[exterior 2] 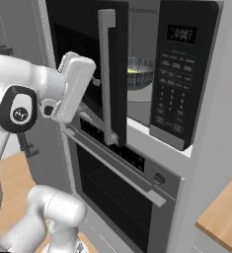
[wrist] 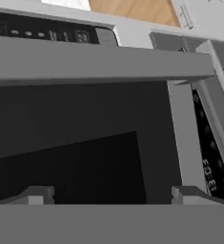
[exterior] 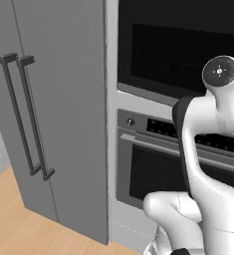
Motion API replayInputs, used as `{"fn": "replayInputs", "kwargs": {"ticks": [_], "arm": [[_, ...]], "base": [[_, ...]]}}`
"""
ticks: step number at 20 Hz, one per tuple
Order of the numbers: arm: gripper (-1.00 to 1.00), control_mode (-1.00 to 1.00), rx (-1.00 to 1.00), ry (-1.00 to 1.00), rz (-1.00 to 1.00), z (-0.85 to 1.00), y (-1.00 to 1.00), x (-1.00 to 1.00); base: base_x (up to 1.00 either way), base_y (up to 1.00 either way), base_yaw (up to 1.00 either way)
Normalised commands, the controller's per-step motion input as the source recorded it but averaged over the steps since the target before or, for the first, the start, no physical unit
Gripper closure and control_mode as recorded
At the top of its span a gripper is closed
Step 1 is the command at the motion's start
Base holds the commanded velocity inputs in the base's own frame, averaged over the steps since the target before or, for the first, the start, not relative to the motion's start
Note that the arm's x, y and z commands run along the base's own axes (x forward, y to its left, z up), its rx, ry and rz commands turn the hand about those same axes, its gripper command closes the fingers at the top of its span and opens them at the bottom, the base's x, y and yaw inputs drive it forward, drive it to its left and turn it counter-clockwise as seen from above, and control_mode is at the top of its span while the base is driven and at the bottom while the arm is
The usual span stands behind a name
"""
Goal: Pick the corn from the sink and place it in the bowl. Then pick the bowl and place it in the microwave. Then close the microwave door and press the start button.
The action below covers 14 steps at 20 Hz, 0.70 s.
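One fridge point(exterior: 49, 114) with two handles fills the left of the left base view. The right base view adds one oven point(exterior 2: 122, 188) at bottom, one microwave point(exterior 2: 186, 74) above, its door point(exterior 2: 88, 64) ajar, and one bowl point(exterior 2: 139, 71) inside holding the corn point(exterior 2: 133, 70). In the hand view the gripper point(wrist: 111, 194), jaws spread and empty, faces the door.

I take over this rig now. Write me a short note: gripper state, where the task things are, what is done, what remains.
Gripper: open, holding nothing, close against the outside of the microwave door.
Bowl: inside the microwave, with something yellow in it, probably the corn.
Microwave door: partly open, its grey handle toward the arm.
Done: corn in bowl, bowl in microwave.
Left: push the door fully shut, then press the start button on the control panel; which key is start I cannot tell.
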Motion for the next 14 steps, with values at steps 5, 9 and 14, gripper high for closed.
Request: {"fn": "replayInputs", "kwargs": {"ticks": [5, 9, 14], "arm": [[-1.00, -1.00, 0.05, -0.04, 0.06, -0.11, -0.38, 0.69], [-1.00, -1.00, 0.06, -0.05, 0.04, -0.03, -0.44, 0.55], [-1.00, -1.00, 0.06, -0.08, 0.03, -0.22, -0.46, 0.65]], "base": [[0.00, 0.00, 0.00], [0.00, 0.00, 0.00], [0.00, 0.00, 0.00]]}}
